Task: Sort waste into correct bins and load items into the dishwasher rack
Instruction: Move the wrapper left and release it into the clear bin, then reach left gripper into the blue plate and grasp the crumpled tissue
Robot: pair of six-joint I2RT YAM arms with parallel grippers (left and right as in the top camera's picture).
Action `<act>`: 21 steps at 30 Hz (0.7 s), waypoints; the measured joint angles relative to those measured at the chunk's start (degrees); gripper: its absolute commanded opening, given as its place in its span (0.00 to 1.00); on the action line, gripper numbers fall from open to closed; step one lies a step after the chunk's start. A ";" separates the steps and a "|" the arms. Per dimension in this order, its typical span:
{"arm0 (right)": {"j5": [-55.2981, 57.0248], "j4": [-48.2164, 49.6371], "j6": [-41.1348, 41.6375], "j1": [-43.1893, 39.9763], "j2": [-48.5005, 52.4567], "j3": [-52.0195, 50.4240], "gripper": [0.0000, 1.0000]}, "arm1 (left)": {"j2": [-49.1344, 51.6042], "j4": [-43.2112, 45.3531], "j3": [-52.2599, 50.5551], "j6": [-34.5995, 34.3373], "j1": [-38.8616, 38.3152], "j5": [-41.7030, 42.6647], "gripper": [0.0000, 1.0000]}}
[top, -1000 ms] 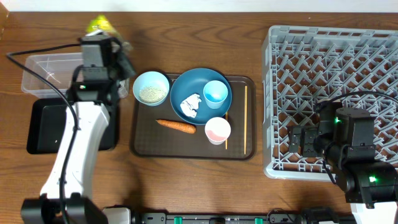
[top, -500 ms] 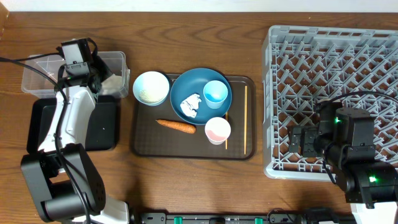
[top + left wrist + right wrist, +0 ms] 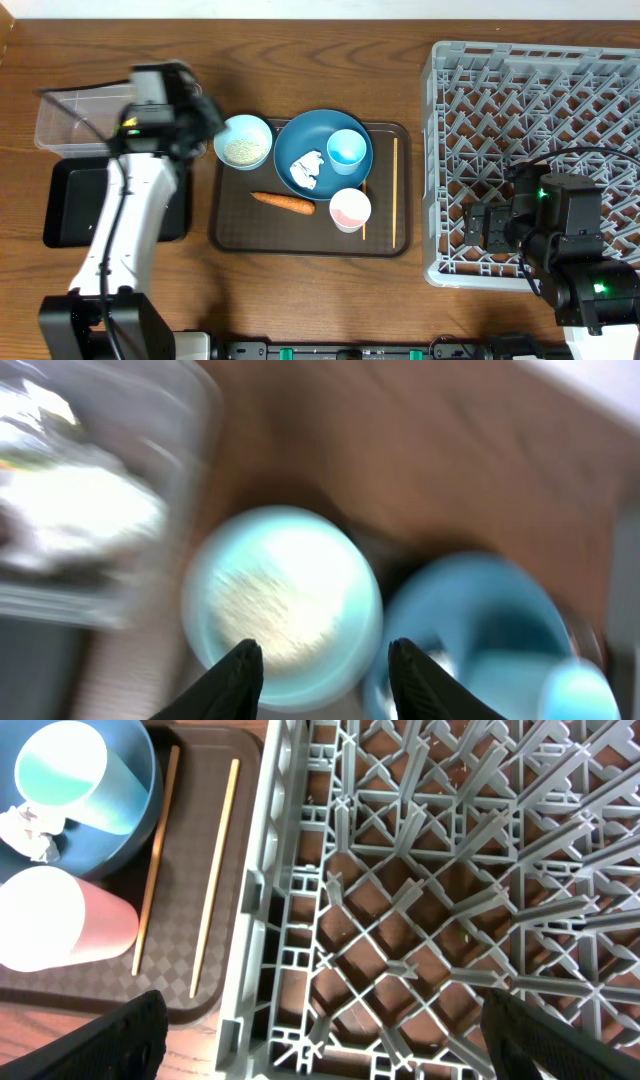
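Evidently little is done: the dishwasher rack [image 3: 530, 90] at right holds nothing, and only blurred white waste [image 3: 90, 520] and a yellow wrapper show in the clear tub [image 3: 70, 115] at upper left. On the brown tray [image 3: 230, 235] in mid-frame wait one tissue wad [image 3: 306, 168], one carrot [image 3: 283, 202], one rice bowl [image 3: 243, 121], one dish [image 3: 300, 135], two cups [image 3: 347, 150] and two chopsticks [image 3: 395, 190]. The left gripper [image 3: 325, 675] and right gripper [image 3: 325, 1040] both gape empty.

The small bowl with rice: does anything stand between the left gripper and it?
Nothing visible does. The left gripper hangs open right over the small bowl, with only air between them.
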 measured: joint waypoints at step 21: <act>0.02 -0.26 0.00 0.00 0.00 0.00 0.99 | 15.45 -1.11 0.00 0.02 -17.94 1.90 0.44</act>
